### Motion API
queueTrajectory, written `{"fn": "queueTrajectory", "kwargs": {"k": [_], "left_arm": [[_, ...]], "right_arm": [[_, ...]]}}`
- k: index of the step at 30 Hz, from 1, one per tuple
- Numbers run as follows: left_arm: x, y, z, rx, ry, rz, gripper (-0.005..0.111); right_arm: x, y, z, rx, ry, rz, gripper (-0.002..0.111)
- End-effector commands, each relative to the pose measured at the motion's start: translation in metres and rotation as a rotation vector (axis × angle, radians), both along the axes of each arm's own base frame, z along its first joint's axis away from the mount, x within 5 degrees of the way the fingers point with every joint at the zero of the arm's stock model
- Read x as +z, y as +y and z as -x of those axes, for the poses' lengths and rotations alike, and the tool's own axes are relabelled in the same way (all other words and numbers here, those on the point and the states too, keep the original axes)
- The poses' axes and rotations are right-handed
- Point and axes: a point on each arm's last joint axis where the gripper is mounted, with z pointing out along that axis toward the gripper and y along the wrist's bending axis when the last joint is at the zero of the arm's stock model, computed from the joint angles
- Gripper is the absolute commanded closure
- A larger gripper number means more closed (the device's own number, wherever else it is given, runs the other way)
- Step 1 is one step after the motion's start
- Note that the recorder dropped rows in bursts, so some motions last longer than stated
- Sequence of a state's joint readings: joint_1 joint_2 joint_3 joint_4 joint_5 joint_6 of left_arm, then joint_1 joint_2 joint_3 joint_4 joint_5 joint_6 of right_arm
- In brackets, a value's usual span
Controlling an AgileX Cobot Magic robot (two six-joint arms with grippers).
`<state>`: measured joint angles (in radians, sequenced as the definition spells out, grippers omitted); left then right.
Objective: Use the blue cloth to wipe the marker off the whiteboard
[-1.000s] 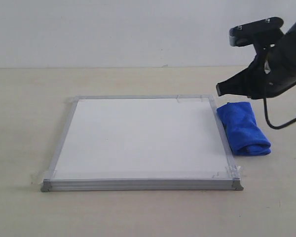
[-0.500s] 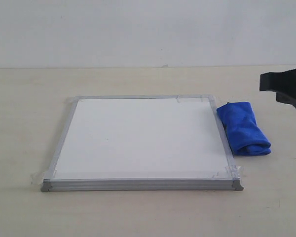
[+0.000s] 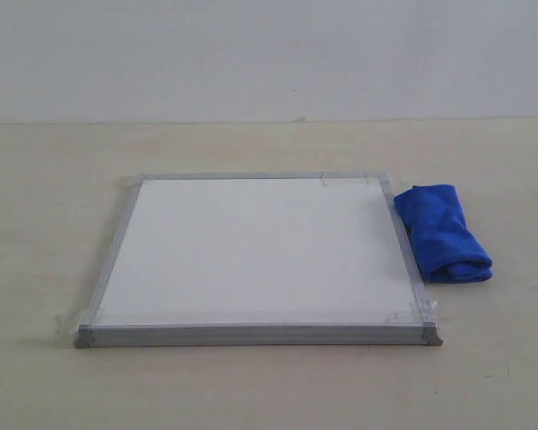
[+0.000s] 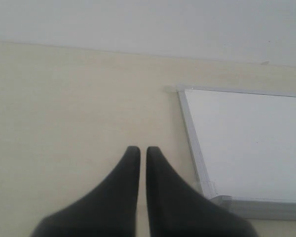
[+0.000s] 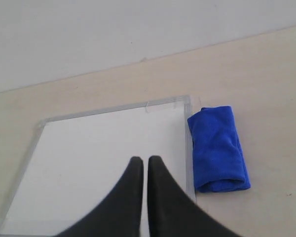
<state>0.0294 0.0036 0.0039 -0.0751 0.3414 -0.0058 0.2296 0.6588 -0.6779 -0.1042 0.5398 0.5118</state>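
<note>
The whiteboard (image 3: 255, 251) lies flat on the table with its silver frame and taped corners; its surface shows plain white, and no red marker line is visible in any view. The blue cloth (image 3: 441, 232) lies folded on the table, touching the board's right edge, also seen as the blue cloth (image 5: 217, 148) in the right wrist view. Neither arm appears in the exterior view. My right gripper (image 5: 145, 159) is shut with nothing in it, high up and off to the right of the whiteboard (image 5: 98, 158). My left gripper (image 4: 139, 149) is shut and empty above the table beside the whiteboard (image 4: 246, 143).
A pale wooden table (image 3: 269, 385) runs to a white wall (image 3: 269, 54) behind. Clear tape (image 3: 412, 313) holds the board's corners down.
The right arm, which hung above the cloth a second ago, has drawn away to the right and left the exterior view. Board and cloth have not moved.
</note>
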Motion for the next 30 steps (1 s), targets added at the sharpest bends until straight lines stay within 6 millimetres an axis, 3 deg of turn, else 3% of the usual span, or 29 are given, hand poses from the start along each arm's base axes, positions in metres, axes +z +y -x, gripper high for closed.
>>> {"fn": "queueTrajectory", "kwargs": {"k": [1, 6, 14, 20, 23, 30], "left_arm": [[0.002, -0.001, 0.0, -0.006, -0.011, 0.008, 0.102], [0.002, -0.001, 0.0, -0.006, -0.011, 0.008, 0.102], [0.002, -0.001, 0.0, -0.006, -0.011, 0.008, 0.102], [0.002, -0.001, 0.0, -0.006, -0.011, 0.008, 0.102], [0.002, -0.001, 0.0, -0.006, -0.011, 0.008, 0.102], [0.002, -0.001, 0.0, -0.006, -0.011, 0.008, 0.102]], "right_arm": [[-0.002, 0.0, 0.003, 0.0, 0.019, 0.004, 0.109], [-0.017, 0.006, 0.003, 0.04, 0.053, -0.028, 0.109], [-0.09, 0.002, 0.031, 0.088, -0.107, -0.044, 0.109], [-0.13, -0.005, 0.055, 0.109, -0.228, -0.03, 0.109], [-0.142, -0.007, 0.062, 0.111, -0.263, -0.031, 0.109], [-0.138, -0.008, 0.067, 0.113, -0.33, -0.033, 0.109]]}}
